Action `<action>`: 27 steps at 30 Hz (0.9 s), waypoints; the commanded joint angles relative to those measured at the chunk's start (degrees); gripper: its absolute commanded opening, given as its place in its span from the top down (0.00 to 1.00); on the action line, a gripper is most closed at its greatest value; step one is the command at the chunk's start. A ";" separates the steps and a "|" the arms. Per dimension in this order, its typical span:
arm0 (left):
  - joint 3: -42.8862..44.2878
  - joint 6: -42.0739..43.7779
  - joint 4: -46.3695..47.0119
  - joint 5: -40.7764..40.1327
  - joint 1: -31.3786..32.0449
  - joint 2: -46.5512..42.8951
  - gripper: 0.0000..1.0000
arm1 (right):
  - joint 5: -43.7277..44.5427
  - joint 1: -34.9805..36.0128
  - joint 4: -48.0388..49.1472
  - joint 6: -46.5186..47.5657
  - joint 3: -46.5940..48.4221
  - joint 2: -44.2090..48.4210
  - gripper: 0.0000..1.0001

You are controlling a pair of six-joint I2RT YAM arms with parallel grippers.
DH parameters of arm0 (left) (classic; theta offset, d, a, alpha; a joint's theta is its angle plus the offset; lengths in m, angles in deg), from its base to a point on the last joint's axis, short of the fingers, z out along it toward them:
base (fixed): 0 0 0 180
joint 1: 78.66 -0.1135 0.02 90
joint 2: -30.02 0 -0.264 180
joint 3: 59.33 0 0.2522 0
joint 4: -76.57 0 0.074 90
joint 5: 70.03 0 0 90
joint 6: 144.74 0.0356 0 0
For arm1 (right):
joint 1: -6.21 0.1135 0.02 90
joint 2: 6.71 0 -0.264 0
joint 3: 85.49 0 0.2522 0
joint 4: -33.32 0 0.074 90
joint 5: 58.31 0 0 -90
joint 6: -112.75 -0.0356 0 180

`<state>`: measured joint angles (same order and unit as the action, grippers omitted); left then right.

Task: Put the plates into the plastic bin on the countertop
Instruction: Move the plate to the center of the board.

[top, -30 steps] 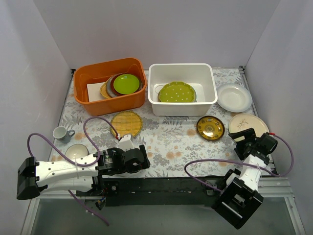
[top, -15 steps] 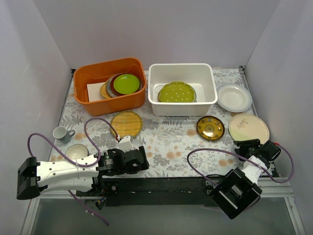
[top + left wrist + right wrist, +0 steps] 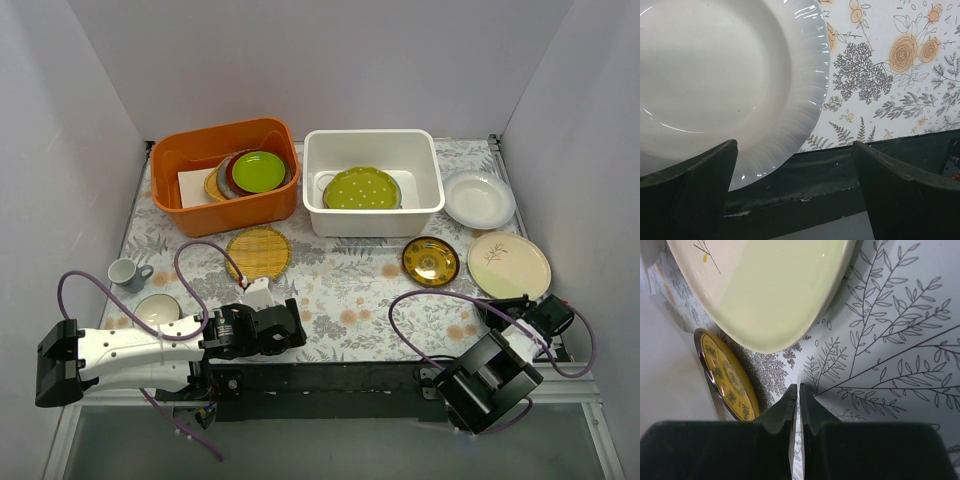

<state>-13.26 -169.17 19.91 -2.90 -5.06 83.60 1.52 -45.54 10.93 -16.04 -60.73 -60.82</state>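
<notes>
Only the green dotted plate (image 3: 361, 188) is in the plastic bin (image 3: 375, 222), others outside; left gripper (image 3: 795, 150) released, right gripper (image 3: 798, 390) clenched empty.

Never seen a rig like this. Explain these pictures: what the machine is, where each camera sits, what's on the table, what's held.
These are two robot arms bolted at the table's near edge, each ending in two fingers. The wide picture looks down from above and behind; the other two come from wrist cameras. On the countertop stand a white bin holding a green dotted plate, and an orange tub with more plates. Loose lie a woven yellow plate, a dark-and-gold plate, a tan plate, a white plate, a cup and a cream dish. The left fingers stand open; the right fingers are shut beside the tan plate. Nothing is held.
</notes>
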 commanded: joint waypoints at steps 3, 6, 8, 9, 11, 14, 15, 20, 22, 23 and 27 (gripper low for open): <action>0.20 -5.98 0.35 0.20 -0.13 -0.06 0.02 | -2.60 -0.28 -0.78 1.69 -0.98 1.98 0.91; 0.29 -5.98 0.53 0.20 -0.04 0.03 0.02 | -4.01 -0.28 -2.62 3.10 -1.42 4.09 0.94; 0.20 -5.98 0.71 0.20 -0.04 0.12 0.02 | -5.24 -0.20 -4.02 3.80 -2.04 5.41 0.95; 0.29 -5.98 0.71 0.20 -0.04 0.29 0.02 | -6.12 -0.28 -4.64 4.15 -2.30 6.63 0.96; 0.38 -5.89 0.79 0.29 -0.04 0.38 0.02 | -6.91 -0.20 -6.39 5.65 -2.83 7.96 0.96; 0.38 -5.89 0.88 0.46 -0.04 0.38 0.02 | -10.07 -0.11 -7.37 7.23 -2.57 9.63 0.96; 0.38 -5.80 0.88 0.55 -0.04 0.38 0.02 | -11.12 0.24 -8.16 7.75 -2.13 10.07 0.96; 0.29 -5.71 1.23 0.46 -0.04 0.65 0.02 | -11.31 6.11 -8.08 9.52 3.04 9.03 0.96; 0.20 -5.71 1.58 0.55 -0.04 1.00 0.02 | -11.40 8.23 -7.90 9.95 5.07 7.79 0.96; 0.29 -5.63 1.67 0.55 -0.04 1.08 0.02 | -10.96 9.98 -8.25 10.39 7.52 7.35 0.96; 0.29 -5.36 2.55 0.99 -0.04 2.57 0.02 | -6.84 13.68 -10.36 14.16 13.50 4.37 0.96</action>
<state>-13.26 -169.17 21.42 -2.12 -5.06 85.18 -7.29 -34.57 1.69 -6.62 -54.34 -54.54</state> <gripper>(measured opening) 0.982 0.043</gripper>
